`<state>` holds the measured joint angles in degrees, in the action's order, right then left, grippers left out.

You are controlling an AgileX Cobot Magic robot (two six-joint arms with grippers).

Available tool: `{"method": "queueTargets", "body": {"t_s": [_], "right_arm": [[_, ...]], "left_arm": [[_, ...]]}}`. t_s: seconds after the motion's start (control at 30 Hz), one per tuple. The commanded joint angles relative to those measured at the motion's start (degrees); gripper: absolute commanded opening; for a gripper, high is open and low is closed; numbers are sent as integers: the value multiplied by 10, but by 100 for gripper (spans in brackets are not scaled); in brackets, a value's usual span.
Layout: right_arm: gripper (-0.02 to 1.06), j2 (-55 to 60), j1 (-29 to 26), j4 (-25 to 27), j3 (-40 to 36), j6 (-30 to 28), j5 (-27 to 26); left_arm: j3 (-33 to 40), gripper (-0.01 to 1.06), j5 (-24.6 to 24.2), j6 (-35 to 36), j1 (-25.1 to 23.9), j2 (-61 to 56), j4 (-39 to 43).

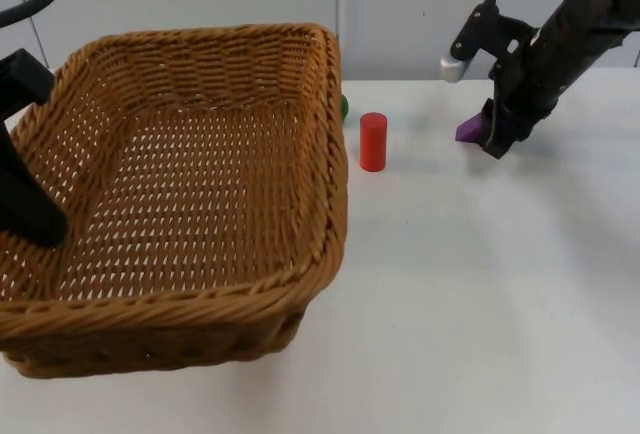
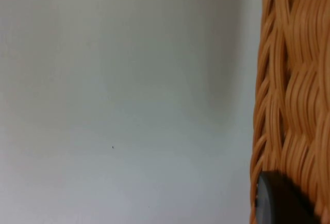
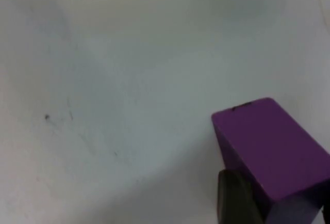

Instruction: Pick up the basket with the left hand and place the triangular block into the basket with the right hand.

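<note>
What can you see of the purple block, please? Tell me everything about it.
The purple block is a small solid piece with flat faces and sharp edges; its surface looks smooth and matte. It sits at the far right of the white table, apart from the red cylinder. The right claw is down at it, and a black fingertip lies against its side in the right wrist view.
</note>
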<state>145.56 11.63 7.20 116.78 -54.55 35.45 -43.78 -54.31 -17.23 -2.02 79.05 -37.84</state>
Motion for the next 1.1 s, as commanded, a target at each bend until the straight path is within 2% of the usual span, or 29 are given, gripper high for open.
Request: {"method": "queueTargets", "body": {"t_s": [0.0,0.1,0.17,0.2,0.27,0.3,0.33,0.47,0.53,0.63,0.73,0.8,0.97,1.07], "right_arm": [[0,-1,1,-5,4,-4,8],[0,-33,1,-5,4,16,52],[0,-67,1,-11,4,67,101],[0,-67,1,-11,4,67,101],[0,-106,1,-11,4,121,156],[0,-138,1,-11,4,177,193],[0,-138,1,-11,4,177,193],[0,-205,4,-11,4,309,253],[0,-218,8,-16,4,326,257],[0,-253,26,-72,4,394,281],[0,-277,44,-100,-6,419,293],[0,-287,50,-100,-15,423,293],[0,-345,70,-99,-83,445,284],[0,-407,76,-96,-170,465,257]], "left_arm": [[0,0,-6,1,-3,-8,-22],[0,0,-2,1,-3,-8,-22],[0,0,-1,1,-3,-8,-22],[0,0,-1,1,-3,-8,-22],[0,0,2,1,-3,-8,-22],[0,0,6,0,-3,-8,-22],[0,0,6,0,-3,-8,-22],[0,0,22,-9,-3,-8,-13],[0,0,26,-9,-3,-8,-11],[0,0,34,-9,-3,-8,-5],[0,0,41,-10,-3,-8,-3],[0,0,42,-17,-3,-8,-3],[0,0,46,-24,-3,-8,-2],[0,0,49,-24,-3,-8,-2]]}}
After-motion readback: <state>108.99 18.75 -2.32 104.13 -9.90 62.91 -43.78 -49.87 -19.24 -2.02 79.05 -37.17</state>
